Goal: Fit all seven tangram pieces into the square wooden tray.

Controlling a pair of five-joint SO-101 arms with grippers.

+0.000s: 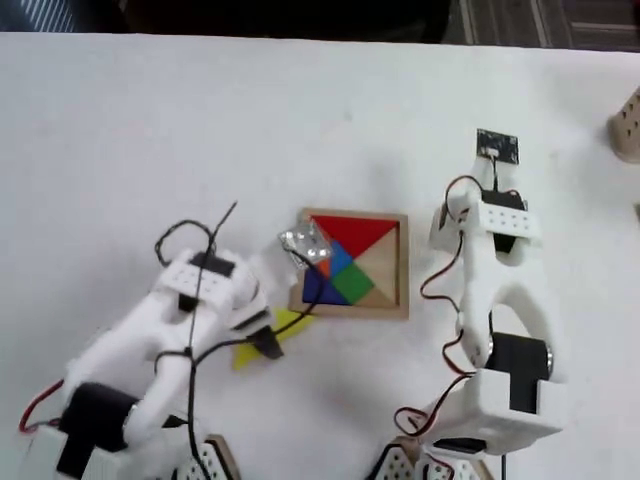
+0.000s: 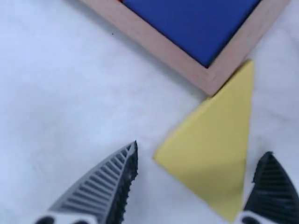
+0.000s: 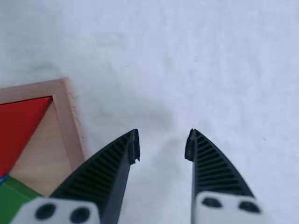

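Note:
The square wooden tray (image 1: 403,265) lies mid-table and holds a red triangle (image 1: 352,233), a blue piece (image 1: 322,286) and a green piece (image 1: 352,283); its right part looks plain wood. A yellow triangle (image 1: 285,324) lies flat on the table, touching the tray's corner. My left gripper (image 1: 262,337) is low over it and open. In the left wrist view the yellow triangle (image 2: 215,140) sits between the fingers of the left gripper (image 2: 201,149), with the tray rim (image 2: 187,58) and blue piece (image 2: 196,23) beyond. My right gripper (image 3: 163,133) is open over bare table beside the tray corner (image 3: 70,116).
The left arm's shiny camera board is over the tray's left edge. The right arm (image 1: 495,300) stands right of the tray. Perforated wooden blocks sit at the front edge (image 1: 215,462) and the far right (image 1: 628,125). The white table stretches away behind the tray.

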